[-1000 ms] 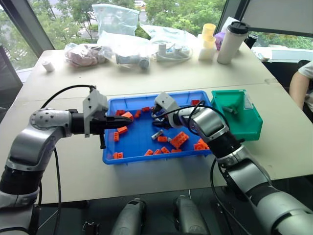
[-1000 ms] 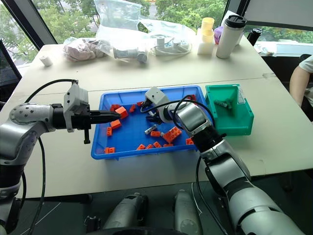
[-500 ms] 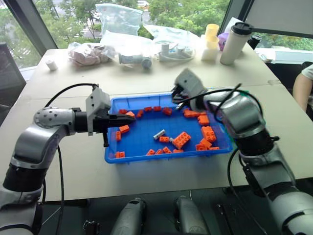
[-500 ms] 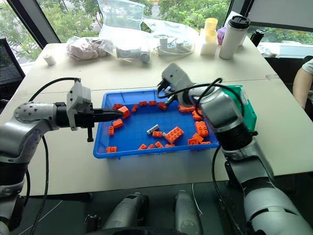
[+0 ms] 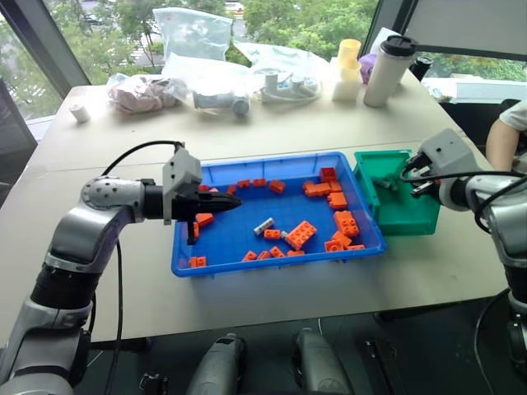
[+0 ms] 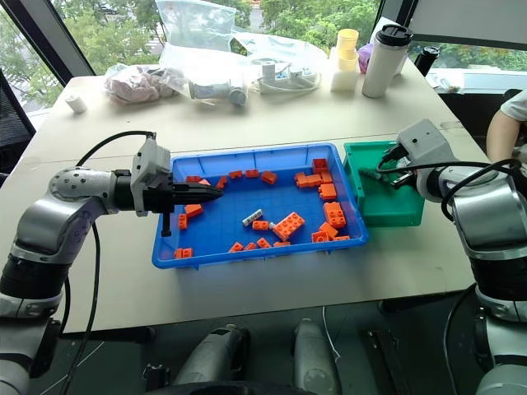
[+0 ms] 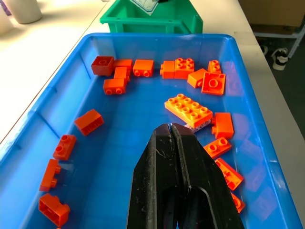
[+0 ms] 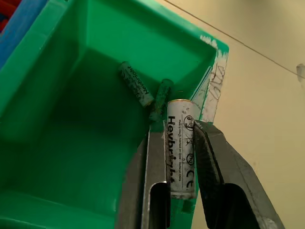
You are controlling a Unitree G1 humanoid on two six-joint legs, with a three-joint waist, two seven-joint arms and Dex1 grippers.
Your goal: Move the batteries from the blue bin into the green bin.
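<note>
Swinging across from mid-tray to the green bin (image 5: 395, 202) since a second ago, right gripper (image 8: 181, 143) now hanging over the bin's open top, clamped on a battery (image 8: 180, 148) lying lengthwise between the jaws. Resting already on the bin floor: two more batteries (image 8: 136, 83), close together near the far corner. Lying loose in the blue bin (image 5: 247, 265), among the orange bricks (image 5: 300, 234) near the tray's middle: two further batteries (image 5: 263, 225).

Left gripper (image 7: 170, 131) pointing level over the tray's near end, fingers pressed together on nothing.

Judging the handling: light, rigid, smooth metal, apt to roll or slide out of a loose pinch; gripping across the middle of the barrel, as here, looking soundest. Unlikely to be harmed by a short drop.

Minding the edges: tall green wall close on the right side of the held battery, so releasing well inside the rim rather than over it. Plenty of bare table (image 5: 329, 132) beyond both bins, and an open lane above the tray for going back to the last two.
</note>
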